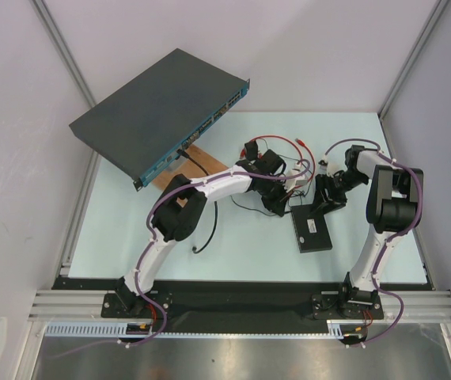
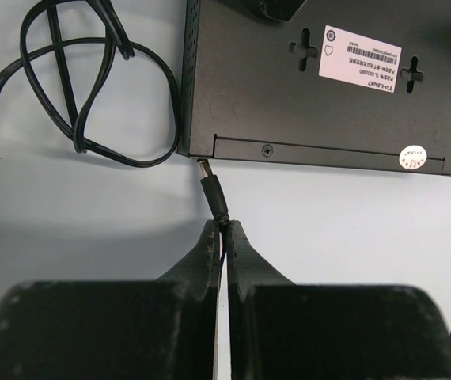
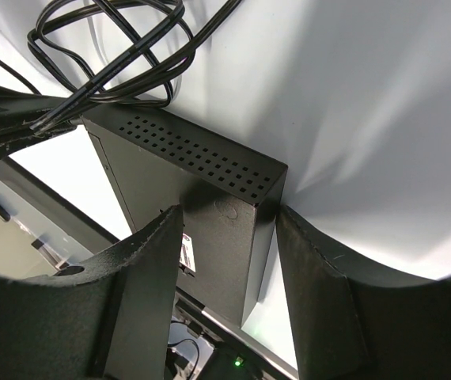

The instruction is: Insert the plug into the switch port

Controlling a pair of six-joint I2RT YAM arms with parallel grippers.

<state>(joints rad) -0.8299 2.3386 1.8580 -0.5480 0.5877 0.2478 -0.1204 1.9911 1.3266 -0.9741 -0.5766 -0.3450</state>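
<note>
The plug [image 2: 212, 190], a black barrel tip, is pinched at its rear by the left claw [image 2: 222, 229], whose fingers are pressed together on it. Its nose sits right at the near corner of the switch box [image 2: 289, 111]; I can't make out the port itself. The box lies with its white label [image 2: 360, 59] up. The right claw [image 3: 227, 222] straddles one end, one finger over the top face, the other beyond the side. Loops of black cable [image 2: 91, 95] lie on the bench [image 2: 352, 214] beside it, and the grey rack unit [image 1: 162, 107] stands well apart.

On the pale table [image 1: 241, 257] lies the black switch [image 1: 311, 229]; a red cable [image 1: 277, 136] loops behind it, with a wooden board [image 1: 170, 180] and a grey rack unit [image 1: 158, 107] well to its left.
</note>
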